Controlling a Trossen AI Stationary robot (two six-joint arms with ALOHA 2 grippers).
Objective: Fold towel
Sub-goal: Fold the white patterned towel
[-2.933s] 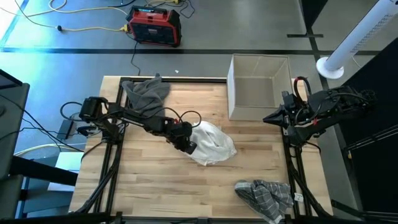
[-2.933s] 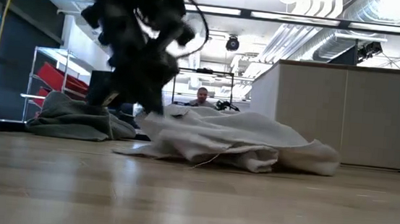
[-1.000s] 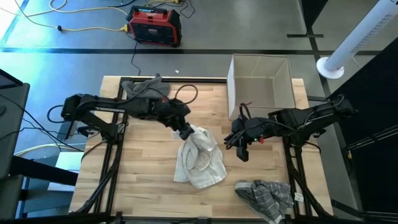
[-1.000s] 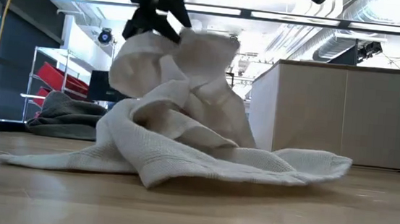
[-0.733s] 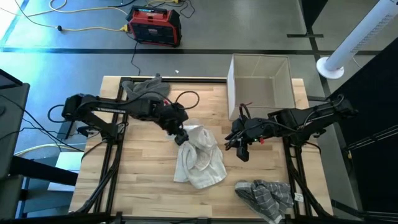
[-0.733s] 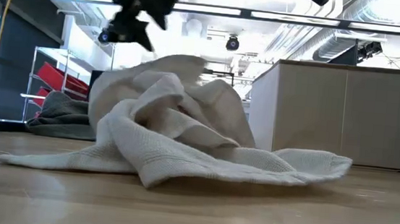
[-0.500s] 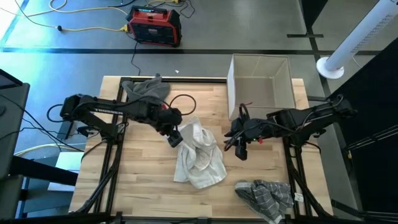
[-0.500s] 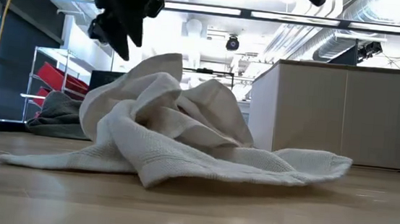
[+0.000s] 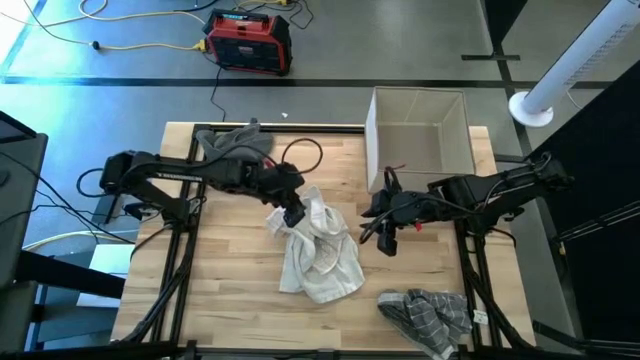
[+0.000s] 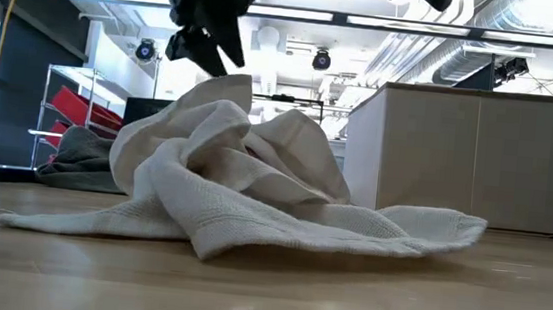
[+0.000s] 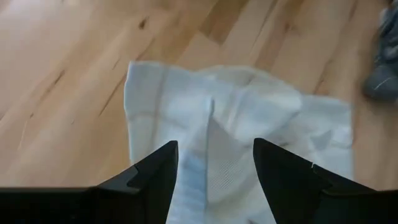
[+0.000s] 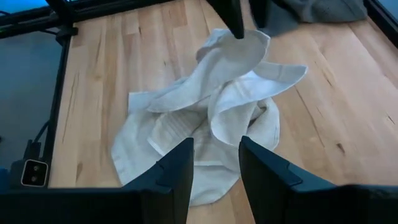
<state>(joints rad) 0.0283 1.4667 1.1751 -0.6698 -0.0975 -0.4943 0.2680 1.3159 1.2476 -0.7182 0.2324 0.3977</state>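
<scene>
Towel step: crumpled white terry towel (image 9: 320,250) needs spreading. Left gripper (image 9: 292,214) open above its peak, right gripper (image 9: 383,236) open beside it; next, grab 2 corners.

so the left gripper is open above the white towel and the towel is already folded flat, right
Not quite. The left gripper is open above the white towel, but the towel is not folded flat: it lies crumpled in a rumpled heap on the table. The low view shows this most clearly.
</scene>
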